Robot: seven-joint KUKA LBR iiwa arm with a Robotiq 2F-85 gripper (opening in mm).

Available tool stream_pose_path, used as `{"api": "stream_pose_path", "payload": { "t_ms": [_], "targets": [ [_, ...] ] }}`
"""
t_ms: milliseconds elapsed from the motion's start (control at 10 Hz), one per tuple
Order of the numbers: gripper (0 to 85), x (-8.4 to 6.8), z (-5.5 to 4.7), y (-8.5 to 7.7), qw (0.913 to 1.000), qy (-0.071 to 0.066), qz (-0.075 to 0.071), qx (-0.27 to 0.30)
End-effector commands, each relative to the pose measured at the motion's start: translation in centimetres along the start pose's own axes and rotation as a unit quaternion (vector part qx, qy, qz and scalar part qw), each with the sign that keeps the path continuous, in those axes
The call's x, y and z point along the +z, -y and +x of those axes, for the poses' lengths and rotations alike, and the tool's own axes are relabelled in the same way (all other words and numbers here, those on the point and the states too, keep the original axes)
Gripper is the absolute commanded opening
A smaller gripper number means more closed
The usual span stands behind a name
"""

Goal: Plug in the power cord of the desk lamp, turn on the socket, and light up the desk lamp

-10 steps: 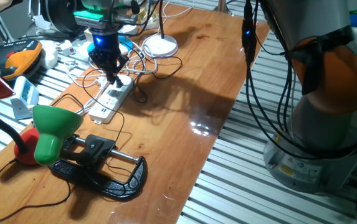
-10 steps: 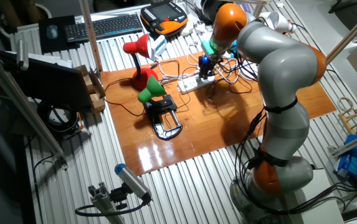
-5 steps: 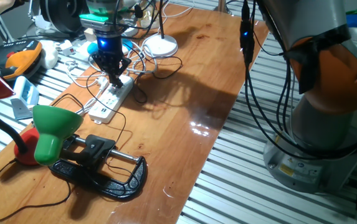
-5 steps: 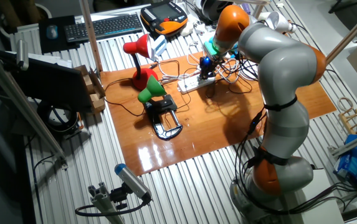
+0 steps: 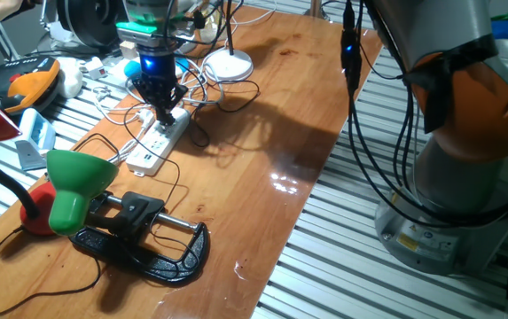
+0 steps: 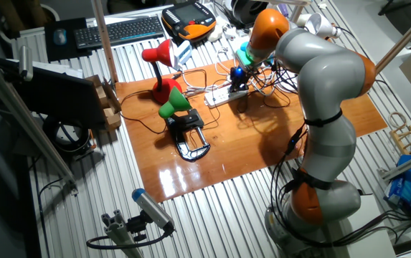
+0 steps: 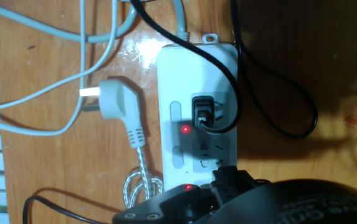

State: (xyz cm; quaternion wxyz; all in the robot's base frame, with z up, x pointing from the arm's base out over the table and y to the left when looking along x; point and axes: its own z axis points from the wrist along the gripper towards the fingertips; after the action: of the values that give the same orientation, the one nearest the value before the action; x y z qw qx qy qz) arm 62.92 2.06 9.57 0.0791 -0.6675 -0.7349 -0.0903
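Note:
The socket [image 7: 197, 74], a white power strip, lies on the wooden table with the power cord's black plug [image 7: 203, 112] seated in one outlet. A red indicator light glows beside that plug. The thin black power cord [image 7: 293, 118] loops off to the right. My gripper [image 7: 228, 183] hovers just over the strip's near outlets with its dark fingers nearly together. In the fixed views my gripper [image 5: 167, 112] points down at the socket [image 5: 152, 149]. The desk lamp [image 5: 74, 184] with its green shade stands on its black clamp; no glow shows from the shade.
A loose white plug [image 7: 113, 102] and white cables lie left of the strip. A red-shaded lamp [image 6: 158, 57] stands behind the green one, and a white round lamp base [image 5: 229, 64] sits beyond the strip. The black clamp [image 5: 152, 248] is near the table's front.
My gripper has moved down slightly toward the strip. The lamp, cord and strip have not moved.

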Motion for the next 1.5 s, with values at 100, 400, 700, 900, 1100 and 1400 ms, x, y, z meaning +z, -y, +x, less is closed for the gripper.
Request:
{"api": "stream_pose_path", "payload": {
  "t_ms": [100, 400, 700, 900, 1100, 1400],
  "targets": [
    [0.0, 0.1, 0.0, -0.1, 1.0, 0.0, -0.002, 0.001],
    [0.0, 0.3, 0.0, -0.2, 1.0, 0.003, -0.004, 0.001],
    [0.0, 0.9, -0.3, -0.7, 1.0, 0.0, -0.006, 0.004],
    [0.0, 0.9, -0.4, -0.8, 0.9999, -0.007, -0.001, 0.012],
    [0.0, 0.9, -0.4, -0.9, 0.9997, -0.017, 0.006, 0.019],
    [0.0, 1.0, -0.3, -1.1, 0.999, -0.03, 0.016, 0.027]
  ]
}}
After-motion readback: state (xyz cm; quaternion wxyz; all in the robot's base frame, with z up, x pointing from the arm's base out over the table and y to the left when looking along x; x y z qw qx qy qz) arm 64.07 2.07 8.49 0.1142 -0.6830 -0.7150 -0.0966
